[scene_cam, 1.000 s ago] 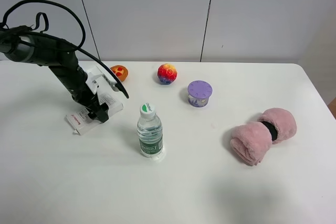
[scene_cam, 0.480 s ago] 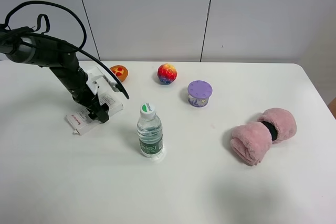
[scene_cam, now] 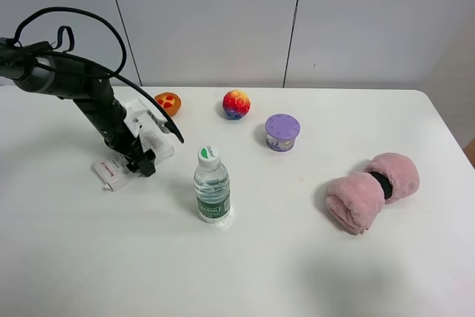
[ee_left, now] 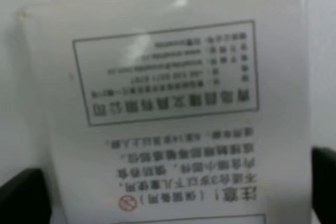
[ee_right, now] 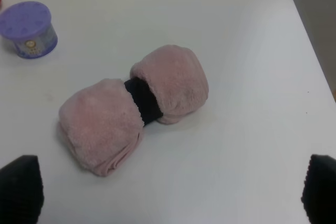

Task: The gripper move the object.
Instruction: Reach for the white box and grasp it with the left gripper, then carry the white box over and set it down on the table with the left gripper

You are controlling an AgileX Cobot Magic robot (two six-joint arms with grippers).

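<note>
The high camera shows the left gripper [scene_cam: 141, 162] low on the white box [scene_cam: 113, 174], which lies flat toward the table's [scene_cam: 245, 272] far left corner, with a water bottle [scene_cam: 212, 187] just beside it. Only the left wrist camera shows the jaws spread wide, one on each long side of the box's printed face; contact is too blurred to tell. The right gripper [ee_right: 170, 195], seen only from its own wrist, hangs open over a pink roll [ee_right: 134, 108] near the right edge. Since a second ago the left arm has shifted slightly; the box has not moved.
</note>
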